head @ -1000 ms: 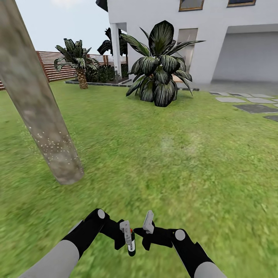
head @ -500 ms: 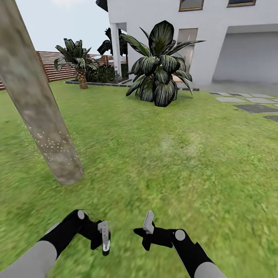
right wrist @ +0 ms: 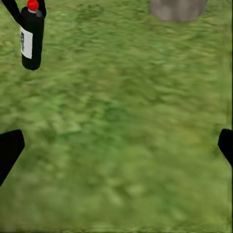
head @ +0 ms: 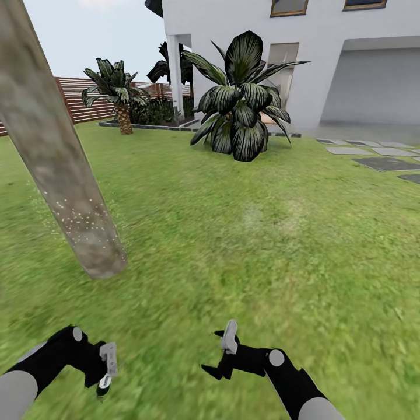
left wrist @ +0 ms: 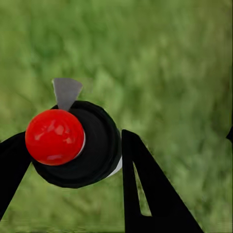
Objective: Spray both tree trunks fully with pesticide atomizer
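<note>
Pesticide atomizer [left wrist: 73,145]: black cylindrical bottle, glossy red cap on top, a small grey nozzle piece beside the cap, white label on its side, label text too small to read. In the right wrist view the bottle [right wrist: 31,38] hangs clear above the grass, long axis near vertical, red cap up, base down. Which way the nozzle points cannot be told.

Left hand [head: 105,373]: low at the left of the head view, fingers closed around the atomizer [head: 103,385], which shows as a dark stub below the grey part of the gripper. Left wrist view looks straight down on the cap, with black fingers [left wrist: 145,194] on either side of the bottle body.

Right hand [head: 224,350]: fingers spread wide, nothing between them; its wrist view shows the black tips at the frame edges over grass.

Tree trunk [head: 55,151]: thick, mottled grey-brown, ahead and left of the left hand, pale specks on its lower part. Base of trunk [right wrist: 177,8] also visible beyond the bottle.

Grass floor [head: 262,233] all round.
</note>
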Robot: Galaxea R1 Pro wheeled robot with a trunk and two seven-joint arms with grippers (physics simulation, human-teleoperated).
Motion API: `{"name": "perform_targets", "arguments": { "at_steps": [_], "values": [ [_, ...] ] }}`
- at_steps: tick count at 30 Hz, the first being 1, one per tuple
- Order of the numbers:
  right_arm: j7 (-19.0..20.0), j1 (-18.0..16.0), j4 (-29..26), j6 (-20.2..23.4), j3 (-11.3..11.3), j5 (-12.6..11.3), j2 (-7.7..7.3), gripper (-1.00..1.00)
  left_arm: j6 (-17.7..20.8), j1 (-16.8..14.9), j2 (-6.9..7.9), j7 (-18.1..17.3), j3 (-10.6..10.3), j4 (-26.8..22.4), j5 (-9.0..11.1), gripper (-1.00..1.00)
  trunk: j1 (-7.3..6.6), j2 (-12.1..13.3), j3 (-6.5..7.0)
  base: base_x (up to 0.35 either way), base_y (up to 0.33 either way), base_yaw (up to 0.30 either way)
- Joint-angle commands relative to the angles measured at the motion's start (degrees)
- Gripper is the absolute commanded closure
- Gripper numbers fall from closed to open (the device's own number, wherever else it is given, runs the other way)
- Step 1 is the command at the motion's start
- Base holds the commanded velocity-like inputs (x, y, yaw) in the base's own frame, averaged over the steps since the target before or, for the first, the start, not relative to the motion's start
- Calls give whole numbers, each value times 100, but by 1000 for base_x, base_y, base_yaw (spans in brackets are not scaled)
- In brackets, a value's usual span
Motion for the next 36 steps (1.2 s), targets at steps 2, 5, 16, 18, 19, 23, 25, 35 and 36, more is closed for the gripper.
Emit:
{"name": "perform_targets", "arguments": {
  "at_steps": [2, 5, 16, 18, 19, 23, 25, 35, 36],
  "values": [
    [-929, 8, 442, -4, -15, -24, -89, -100, -27, 4, -142, 1093, 4, 503, 235, 100, 0, 0, 0, 0, 0, 0],
    [-3096, 12, 1376, -37, -21, -49, -175, -100, -103, 6, -559, 2570, 5, 1203, 1327, 100, 0, 0, 0, 0, 0, 0],
    [-6378, 785, 2110, -1513, -818, -60, -587, -100, -2791, 1504, -747, 5908, 0, 2015, 5372, 100, 0, 0, 0, 0, 0, 0],
    [-6383, 901, 2116, -1795, -824, -59, -636, -100, -2820, 1584, -741, 5908, 0, 2021, 5892, 100, 0, 0, 0, 0, 0, 0],
    [-6390, 926, 2130, -1842, -829, -58, -628, -100, -2823, 1597, -742, 5899, -4, 2029, 6069, 100, 0, 0, 0, 0, 0, 0],
    [-6411, 952, 2438, -1892, -848, -933, -476, -100, -2826, 1677, -767, 5887, -12, 2191, 6280, 100, 0, 0, 0, 0, 0, 0],
    [-6405, 952, 2437, -1892, -845, -1510, -486, -100, -2824, 1678, -792, 5857, -20, 2194, 6307, 100, 0, 0, 0, 0, 0, -136],
    [-6386, 953, 2441, -1892, -832, -1622, -503, -100, -2832, 1868, -753, 5856, -12, 2169, 6305, 100, 0, 0, 0, 0, 0, -292],
    [-6385, 953, 2442, -1892, -831, -1622, -505, -100, -2833, 1874, -753, 5856, -14, 2169, 6303, 100, 0, 0, 0, 0, 0, -300]
  ]
}}
